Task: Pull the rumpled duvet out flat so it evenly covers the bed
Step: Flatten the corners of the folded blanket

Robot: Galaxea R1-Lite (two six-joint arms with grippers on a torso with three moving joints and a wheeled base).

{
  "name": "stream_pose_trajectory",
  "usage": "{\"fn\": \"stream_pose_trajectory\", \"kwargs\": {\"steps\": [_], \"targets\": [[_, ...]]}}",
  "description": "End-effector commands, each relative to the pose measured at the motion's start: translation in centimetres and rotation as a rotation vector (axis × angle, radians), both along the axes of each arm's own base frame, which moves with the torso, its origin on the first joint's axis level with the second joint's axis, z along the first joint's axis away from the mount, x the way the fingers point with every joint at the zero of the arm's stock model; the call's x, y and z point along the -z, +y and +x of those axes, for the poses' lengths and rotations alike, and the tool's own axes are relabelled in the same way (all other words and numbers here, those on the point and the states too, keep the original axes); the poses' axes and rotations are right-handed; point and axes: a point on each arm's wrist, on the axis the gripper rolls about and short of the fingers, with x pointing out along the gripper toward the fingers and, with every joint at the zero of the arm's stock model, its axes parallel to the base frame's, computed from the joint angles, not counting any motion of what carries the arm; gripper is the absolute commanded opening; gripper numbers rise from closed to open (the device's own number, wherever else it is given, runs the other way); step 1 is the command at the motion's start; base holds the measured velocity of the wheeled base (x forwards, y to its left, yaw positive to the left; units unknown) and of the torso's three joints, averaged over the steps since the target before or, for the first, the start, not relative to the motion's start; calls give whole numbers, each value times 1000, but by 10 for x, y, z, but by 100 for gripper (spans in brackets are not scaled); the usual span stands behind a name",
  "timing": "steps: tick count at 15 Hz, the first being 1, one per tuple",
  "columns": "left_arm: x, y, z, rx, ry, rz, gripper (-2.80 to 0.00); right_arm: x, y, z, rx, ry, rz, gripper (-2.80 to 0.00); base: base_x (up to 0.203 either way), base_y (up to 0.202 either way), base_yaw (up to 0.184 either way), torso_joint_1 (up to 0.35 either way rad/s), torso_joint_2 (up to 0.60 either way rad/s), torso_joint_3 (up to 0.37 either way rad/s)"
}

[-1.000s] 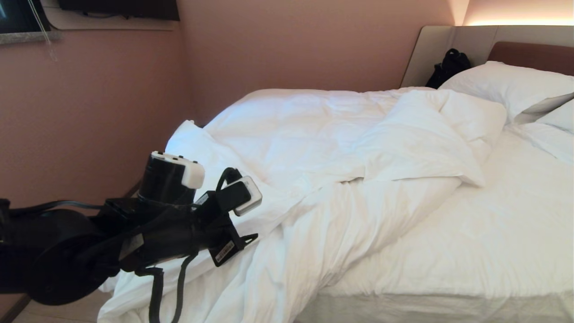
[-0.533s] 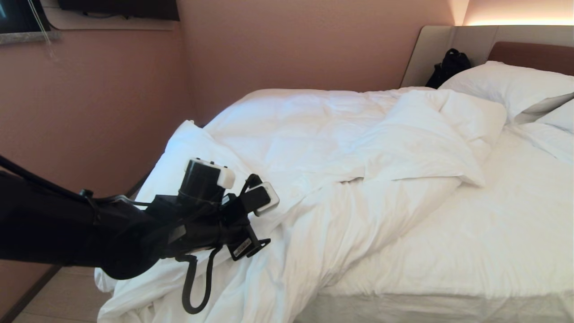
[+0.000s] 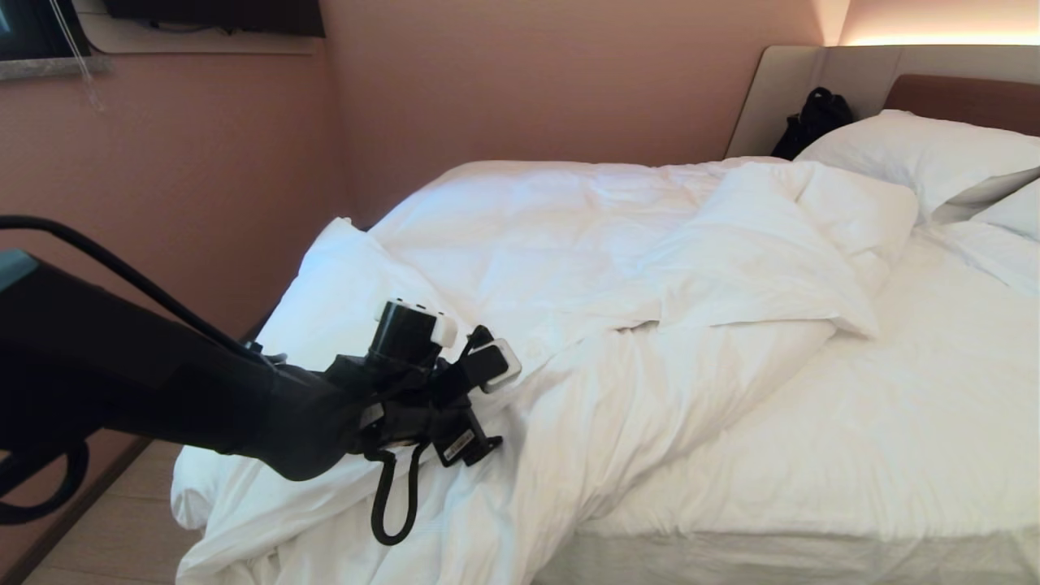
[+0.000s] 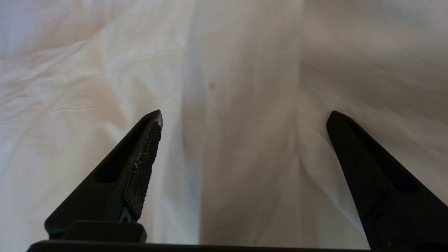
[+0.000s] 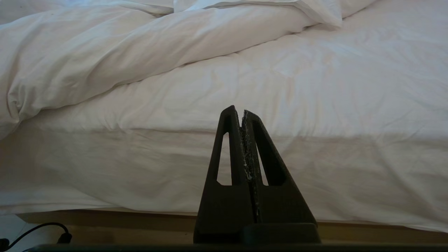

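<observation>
left arm [image 3: 203, 398]: black, looped cable, white-capped wrist | tool [image 4: 245, 115]: 2 black pointed cross-hatched fingers [image 4: 143, 168]

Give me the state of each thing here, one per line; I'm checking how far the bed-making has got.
duvet: rumpled, bunched toward the wall side, one corner folded back, an end spilling over the bed's edge.
bed: near side uncovered, bare sheet showing.
pillows: at the headboard, uncovered.
left gripper: open, over the duvet, holding nothing.
right gripper: shut, empty, pointing at the bed's side.
black bag: against the headboard surround.
</observation>
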Motion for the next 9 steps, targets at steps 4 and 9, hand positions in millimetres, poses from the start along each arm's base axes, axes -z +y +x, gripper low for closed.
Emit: {"fn": "stream_pose_trajectory", "kwargs": {"steps": [4,9], "targets": [[19,-3,20,-116,-87,51,0,0,0,0,0,-1,-1,-280,0,0,0,0,0,0],[16,-2,22,-142,-108,48,0,0,0,0,-2,1,-1,-280,0,0,0,0,0,0]]}}
